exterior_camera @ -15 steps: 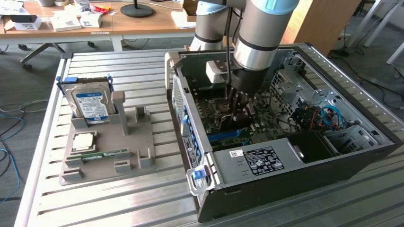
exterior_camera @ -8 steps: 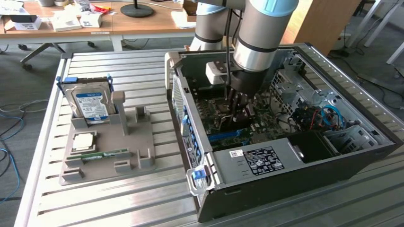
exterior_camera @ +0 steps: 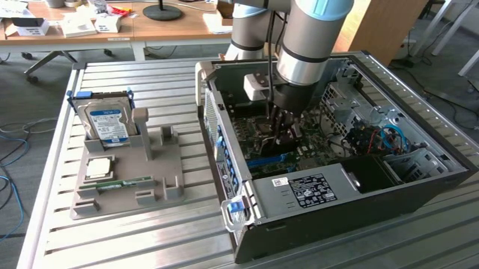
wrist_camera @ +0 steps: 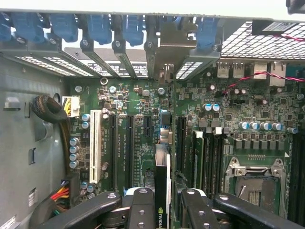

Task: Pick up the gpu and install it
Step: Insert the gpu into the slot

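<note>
Wrist view: tool (wrist_camera: 164, 212) clamps gpu (wrist_camera: 162, 176) edge-on over motherboard (wrist_camera: 138, 105).
Exterior view: hard drive (exterior_camera: 107, 120) upright near surface's (exterior_camera: 150, 241) edge.
gpu axis: along the motherboard's slots.

slatted metal table (exterior_camera: 150, 75) | on it: grey parts holder (exterior_camera: 153, 168) | open computer case (exterior_camera: 337, 219)

Soft, even light fills the exterior view: the slatted metal table (exterior_camera: 134, 235) shines pale, with a mild sheen toward the lower right of the frame, while the open computer case (exterior_camera: 337, 224) is dimmer inside, shaded beneath the arm (exterior_camera: 307, 39). In the wrist view the motherboard (wrist_camera: 143, 105) is brightly and flatly lit, and the case rim (wrist_camera: 143, 5) burns out to white. The gripper (wrist_camera: 162, 202), closed on the gpu (wrist_camera: 162, 176), reads as a dark, glossy mass.
</note>
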Controlling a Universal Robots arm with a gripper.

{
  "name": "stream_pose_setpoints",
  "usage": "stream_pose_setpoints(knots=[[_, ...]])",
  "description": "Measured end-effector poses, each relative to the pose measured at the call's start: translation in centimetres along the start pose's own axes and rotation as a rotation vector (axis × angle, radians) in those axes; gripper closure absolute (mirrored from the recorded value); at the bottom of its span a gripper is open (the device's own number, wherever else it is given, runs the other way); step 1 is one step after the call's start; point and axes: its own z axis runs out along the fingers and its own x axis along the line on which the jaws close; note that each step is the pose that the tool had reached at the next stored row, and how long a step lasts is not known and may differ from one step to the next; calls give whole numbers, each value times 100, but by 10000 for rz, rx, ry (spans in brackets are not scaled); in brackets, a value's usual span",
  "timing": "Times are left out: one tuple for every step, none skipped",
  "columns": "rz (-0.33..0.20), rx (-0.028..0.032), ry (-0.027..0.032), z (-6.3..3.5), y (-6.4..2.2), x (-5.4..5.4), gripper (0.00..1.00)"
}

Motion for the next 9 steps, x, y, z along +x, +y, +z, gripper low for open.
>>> stream_pose_setpoints(knots=[[1, -1, 2, 3, 0, 0, 74], [0, 0, 2, 7, 0, 0, 74], [1, -1, 2, 11, 0, 0, 74], [1, -1, 3, 14, 0, 0, 74], [1, -2, 4, 15, 0, 1, 74], [1, -2, 5, 16, 0, 1, 74], [0, -2, 5, 16, 0, 1, 74], [1, -1, 4, 16, 0, 1, 74], [0, -1, 3, 17, 0, 0, 74]])
